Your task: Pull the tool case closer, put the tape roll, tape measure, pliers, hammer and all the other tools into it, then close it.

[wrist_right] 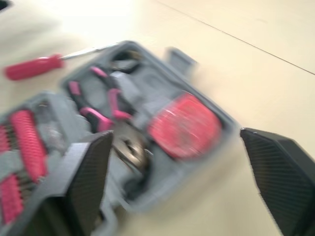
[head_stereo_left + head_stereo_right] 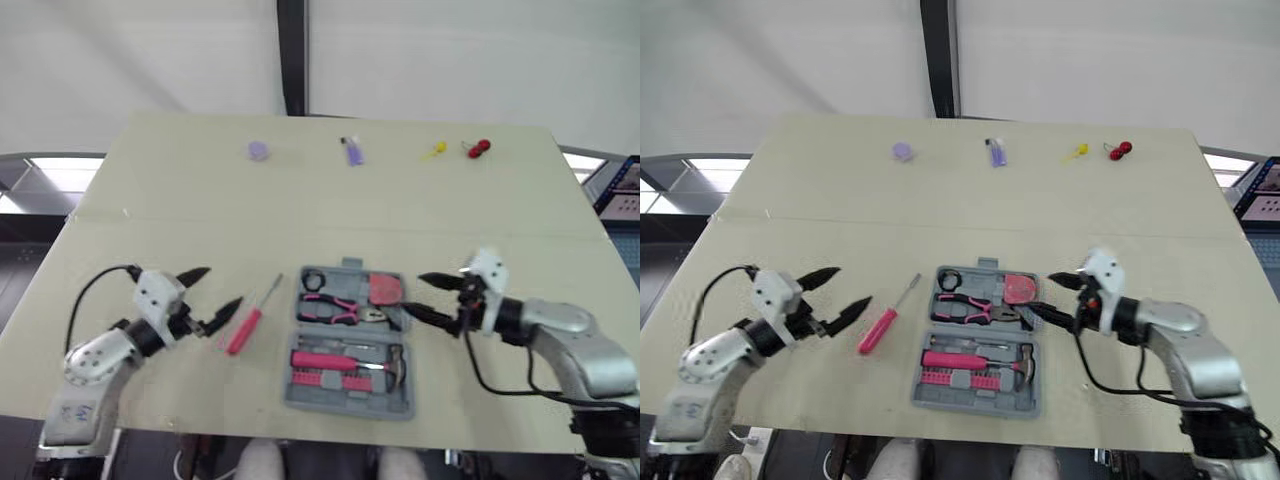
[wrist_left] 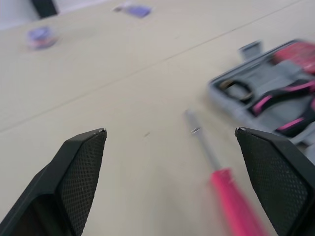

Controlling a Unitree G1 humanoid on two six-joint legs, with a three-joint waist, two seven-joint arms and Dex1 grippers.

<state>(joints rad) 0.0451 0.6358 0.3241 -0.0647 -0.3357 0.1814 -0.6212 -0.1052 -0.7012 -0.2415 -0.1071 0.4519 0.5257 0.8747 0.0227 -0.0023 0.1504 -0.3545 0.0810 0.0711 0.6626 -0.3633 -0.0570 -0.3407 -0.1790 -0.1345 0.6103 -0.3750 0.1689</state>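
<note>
Left wrist view: left tool (image 3: 171,131) wide open, empty, so I'd centre it over the screwdriver (image 3: 224,184) handle first; right tool (image 1: 177,132) is open too.

On my feed a pale cream table (image 2: 200,210) takes up most of the head views. Its top is matte and evenly lit, and a thin seam (image 2: 250,222) runs straight across it from side to side. Behind the far edge I see a plain white backdrop (image 2: 450,55); I cannot tell whether it is wall or cloth. One dark upright post (image 2: 291,55) splits it near the middle. Off the table's left side lies dark grey floor (image 2: 25,250) with a bright strip of light (image 2: 60,175) on it. A smaller bright patch (image 2: 580,160) shows off the far right corner, just beside the edge of a blue-lit screen (image 2: 622,190).
</note>
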